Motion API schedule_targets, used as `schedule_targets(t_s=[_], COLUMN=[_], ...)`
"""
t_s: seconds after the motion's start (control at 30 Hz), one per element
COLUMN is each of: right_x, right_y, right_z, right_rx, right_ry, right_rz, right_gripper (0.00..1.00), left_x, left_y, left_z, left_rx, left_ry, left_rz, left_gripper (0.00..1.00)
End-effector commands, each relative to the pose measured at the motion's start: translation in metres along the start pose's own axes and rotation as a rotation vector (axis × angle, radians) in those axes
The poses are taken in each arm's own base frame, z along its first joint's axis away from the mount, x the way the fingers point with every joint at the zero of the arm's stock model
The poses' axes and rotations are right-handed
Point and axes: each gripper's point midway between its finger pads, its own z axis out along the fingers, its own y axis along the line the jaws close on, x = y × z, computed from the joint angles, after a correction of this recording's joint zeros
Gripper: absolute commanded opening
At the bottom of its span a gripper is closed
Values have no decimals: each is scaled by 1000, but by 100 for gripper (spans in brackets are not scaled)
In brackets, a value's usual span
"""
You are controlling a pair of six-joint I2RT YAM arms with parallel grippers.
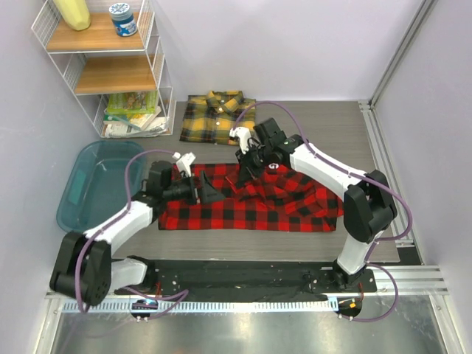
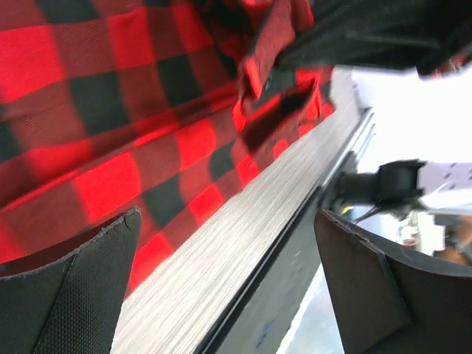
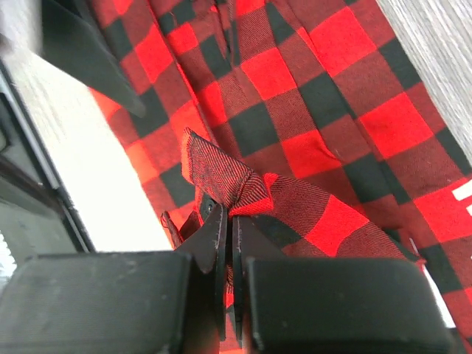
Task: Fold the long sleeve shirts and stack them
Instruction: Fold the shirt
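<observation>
Grey wood-grain table (image 1: 354,133) bearing a spread red-and-black plaid shirt (image 1: 243,210); behind it, apart, a folded yellow-and-black plaid shirt (image 1: 214,118); to its left, a teal tub (image 1: 92,184); behind-left, a wire shelf rack (image 1: 103,74).

1. Saw a white wire shelf rack (image 1: 110,75) with wooden boards at the far left corner of the counter (image 1: 324,125).
2. Found a yellow container (image 1: 71,12) and a blue-lidded jar (image 1: 123,19) on its top board, apart.
3. Noted stacked booklets (image 1: 133,112) on the lowest level.
4. Spotted a clear teal tub (image 1: 74,193) nearer than the rack, on the left side.
</observation>
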Motion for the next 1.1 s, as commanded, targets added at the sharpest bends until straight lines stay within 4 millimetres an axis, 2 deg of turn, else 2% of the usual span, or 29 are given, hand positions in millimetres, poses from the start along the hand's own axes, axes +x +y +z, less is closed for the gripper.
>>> schedule_targets(t_s=[0.0,0.03,0.13,0.2,0.33,0.37,0.43,0.47,0.53,0.57,0.63,0.67,0.73,0.77,0.8,0.83,0.87,0.93,0.97,1.03,1.07], right_x=[-30,-31,-29,-28,-28,-29,-29,-30,-30,-32,-35,-37,-40,-38,-37,-38,-31,-20,-14,8,29], right_y=[15,14,15,14,14,14,13,12,10,9,5,2,-11,-18,-25,-37,-44,-67,-72,-85,-93], right_z=[-12,-13,-13,-12,-13,-13,-13,-14,-15,-16,-20,-21,-32,-37,-42,-57,-63,-81,-89,-102,-112], right_rx=[-61,-61,-71,-78,-90,-93,-94,-93,-93,-93,-83,-71,-41,-22,-1,35,55,124,154,184,204], right_ry=[-80,-82,-80,-77,-79,-82,-82,-86,-86,-94,-105,-109,-131,-132,-138,-159,-148,-140,-132,-93,-57], right_rz=[8,12,20,30,40,41,42,43,52,54,57,59,74,83,89,97,110,87,91,110,150], right_gripper=[6,6,7,7,7,8,8,8,9,10,13,21,36,46,52,57,66,71,71,72,72], left_x=[-44,-41,-43,-42,-38,-37,-41,-41,-41,-42,-38,-30,-23,-9,-13,-14,-5,-14,-7,-15,-9], left_y=[-34,-29,-37,-49,-46,-42,-45,-46,-54,-59,-62,-58,-50,-33,-31,-26,-11,-4,6,12,16], left_z=[25,33,47,54,69,73,75,77,75,74,71,69,61,52,46,39,26,14,4,-3,-9], left_rx=[132,125,178,233,229,218,239,246,285,301,306,269,213,134,123,110,43,-4,-44,-91,-108], left_ry=[-169,-156,-159,-141,-114,-110,-110,-100,-79,-71,-34,33,90,166,172,177,223,228,270,267,301], left_rz=[-26,-66,-66,-58,-83,-100,-101,-108,-97,-94,-90,-122,-37,-89,-73,-3,-53,21,60,112,137], left_gripper=[100,100,100,98,93,89,82,65,45,24,8,0,0,0,0,0,0,0,0,0,0])
